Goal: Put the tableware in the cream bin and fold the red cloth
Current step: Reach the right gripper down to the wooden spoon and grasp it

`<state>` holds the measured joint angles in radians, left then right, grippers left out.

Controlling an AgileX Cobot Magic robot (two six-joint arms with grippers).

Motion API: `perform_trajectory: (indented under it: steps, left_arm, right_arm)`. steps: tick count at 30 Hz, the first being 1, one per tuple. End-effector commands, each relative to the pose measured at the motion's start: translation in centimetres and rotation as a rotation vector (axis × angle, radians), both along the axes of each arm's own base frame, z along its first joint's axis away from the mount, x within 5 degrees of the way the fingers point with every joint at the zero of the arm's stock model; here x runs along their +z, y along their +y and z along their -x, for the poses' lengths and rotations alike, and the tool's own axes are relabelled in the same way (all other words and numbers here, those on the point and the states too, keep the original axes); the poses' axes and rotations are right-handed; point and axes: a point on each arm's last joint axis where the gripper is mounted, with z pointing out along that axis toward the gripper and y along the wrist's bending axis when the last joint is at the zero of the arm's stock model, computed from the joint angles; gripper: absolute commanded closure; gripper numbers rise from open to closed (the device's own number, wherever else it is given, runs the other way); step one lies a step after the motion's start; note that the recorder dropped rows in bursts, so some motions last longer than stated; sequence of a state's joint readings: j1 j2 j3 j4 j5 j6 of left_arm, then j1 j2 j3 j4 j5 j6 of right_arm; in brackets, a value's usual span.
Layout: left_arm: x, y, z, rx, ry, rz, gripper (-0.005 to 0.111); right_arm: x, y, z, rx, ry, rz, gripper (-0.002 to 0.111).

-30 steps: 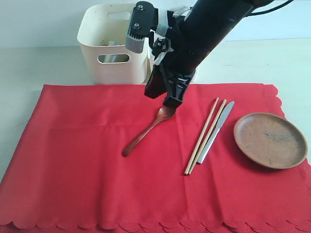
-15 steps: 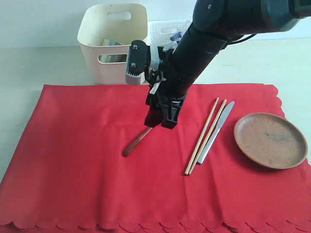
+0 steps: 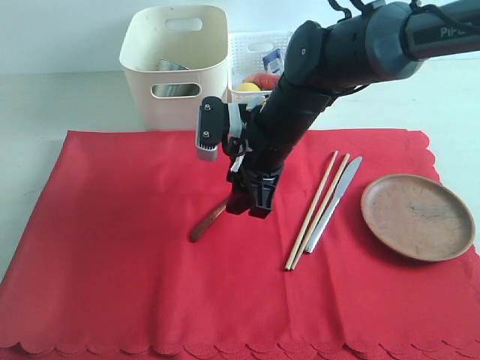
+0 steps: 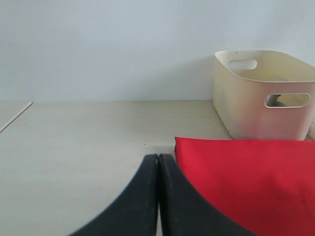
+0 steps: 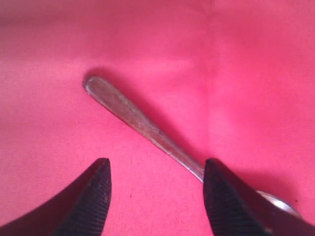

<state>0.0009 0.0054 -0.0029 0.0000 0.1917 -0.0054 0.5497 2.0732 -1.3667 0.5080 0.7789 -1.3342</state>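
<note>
- Red cloth [image 3: 112,247] lies flat on the pale table [image 3: 60,97] and covers most of the near side. Its scalloped hem runs along the front edge.
- Cream bin [image 3: 174,114] stands just behind the cloth's rear edge. A steel cup [image 3: 168,66] shows inside it.
- White perforated basket [image 3: 247,45] sits beside the bin, partly hidden by the R arm. It holds a lemon [image 3: 249,87], sth red and a blue-white carton [image 3: 274,60].
- Wooden spoon [image 3: 208,223] is mid-cloth. Only the handle shows in the ext view, as the R gripper [image 3: 250,204] covers the bowl end.
- Chopsticks [image 3: 315,214] and knife [image 3: 334,202] lie side by side, slanted, on the right of the spoon and well clear of the gripper.
- Round wooden plate [image 3: 416,216] sits near the cloth's right edge, apart from the knife.
- Room: open cloth on the left and in front of the spoon. The R arm slants over the basket, between the bin and the chopsticks.
- R gripper [image 5: 155,191]: jaws apart, low over the cloth, nothing clamped. The spoon handle [image 5: 133,115] runs out between the fingers, and the neck passes under one finger [image 5: 231,201]. Can't tell if they touch.
- L gripper [image 4: 158,196]: fingers pressed together, empty, over bare table [image 4: 88,142] near a cloth corner [image 4: 246,182]. The bin [image 4: 251,113] is beyond it.
</note>
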Motion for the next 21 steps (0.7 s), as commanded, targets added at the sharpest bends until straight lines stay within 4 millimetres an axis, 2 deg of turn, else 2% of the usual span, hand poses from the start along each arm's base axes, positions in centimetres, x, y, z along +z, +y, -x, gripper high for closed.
perform_trajectory:
  steps: [1, 6, 13, 21]
  left_arm:
    - [0.0, 0.0, 0.0, 0.002, -0.007, 0.006, 0.104]
    - [0.0, 0.0, 0.0, 0.002, -0.007, 0.006, 0.104]
    - [0.0, 0.0, 0.0, 0.002, -0.007, 0.006, 0.104]
    - [0.0, 0.0, 0.0, 0.002, -0.007, 0.006, 0.104]
  right_arm:
    - [-1.0, 0.0, -0.6, -0.005, -0.037, -0.003, 0.054]
    - [-1.6, 0.4, -0.8, 0.005, -0.092, 0.009, 0.054]
    - [-2.8, 2.9, 0.1, 0.112, -0.225, 0.067, 0.054]
    - [-4.4, 2.2, -0.1, 0.072, -0.208, 0.172, 0.054]
